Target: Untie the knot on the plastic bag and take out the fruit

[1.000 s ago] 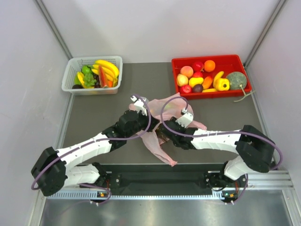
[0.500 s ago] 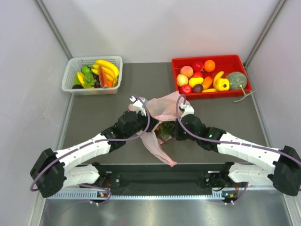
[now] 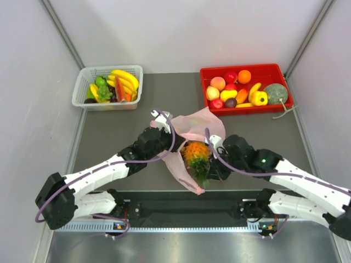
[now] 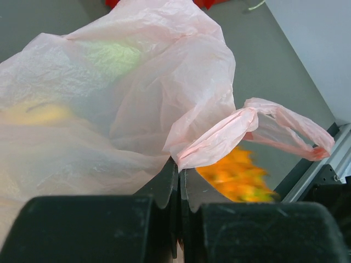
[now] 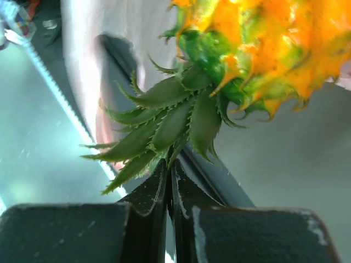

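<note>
The pale-pink plastic bag (image 3: 192,127) lies mid-table, its mouth facing the near edge. In the left wrist view the bag (image 4: 137,93) covers the left and middle of the frame, with a yellow and a green piece dimly showing inside. My left gripper (image 4: 179,171) is shut on the bag's film beside a loop handle (image 4: 274,123). No knot shows. My right gripper (image 5: 169,167) is shut on a leaf of the green crown of the orange toy pineapple (image 5: 263,49), held just outside the bag's mouth. From above the pineapple (image 3: 196,154) hangs between the two arms, crown (image 3: 201,171) toward the near edge.
A white mesh basket (image 3: 84,81) with bananas and green pieces stands back left. A red tray (image 3: 279,72) with fruit and a green melon stands back right. The black rail (image 3: 186,205) runs along the near edge just below the pineapple.
My right gripper has pulled back toward the near edge and drawn the pineapple out of the bag's mouth. My left gripper has kept its hold on the bag.
</note>
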Available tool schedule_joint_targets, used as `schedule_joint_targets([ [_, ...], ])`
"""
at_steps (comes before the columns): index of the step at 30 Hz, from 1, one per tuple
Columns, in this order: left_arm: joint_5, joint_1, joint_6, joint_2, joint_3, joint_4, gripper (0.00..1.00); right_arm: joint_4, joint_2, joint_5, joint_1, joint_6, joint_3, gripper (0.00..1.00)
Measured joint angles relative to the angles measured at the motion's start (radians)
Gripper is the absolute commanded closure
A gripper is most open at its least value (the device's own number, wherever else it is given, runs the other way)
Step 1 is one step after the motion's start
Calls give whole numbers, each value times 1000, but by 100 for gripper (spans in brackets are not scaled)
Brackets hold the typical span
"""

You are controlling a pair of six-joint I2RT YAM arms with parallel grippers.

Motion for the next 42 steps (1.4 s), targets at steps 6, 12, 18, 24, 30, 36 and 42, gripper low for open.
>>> schedule_joint_targets([
  [6, -32, 0, 4, 0, 1, -22, 100, -138, -183, -95, 0, -78, 86, 100],
  [12, -47, 0, 5, 0, 2, -26, 100, -195, -327, -277, 0, -153, 119, 100],
  [18, -43, 0, 5, 20, 12, -25, 100, -208, -413, -177, 0, -180, 274, 100],
  [24, -39, 0, 5, 23, 12, -26, 100, -170, -331, 74, 0, -203, 448, 100],
  [30, -39, 0, 7, 20, 12, -28, 100, -136, -178, 145, -2, -238, 477, 100],
  [36, -33, 0, 9, 5, 12, -38, 100, -132, -188, 209, -15, -255, 507, 100],
  [42, -19, 0, 6, -3, 12, -40, 100, -109, -201, 418, -29, -252, 568, 100],
])
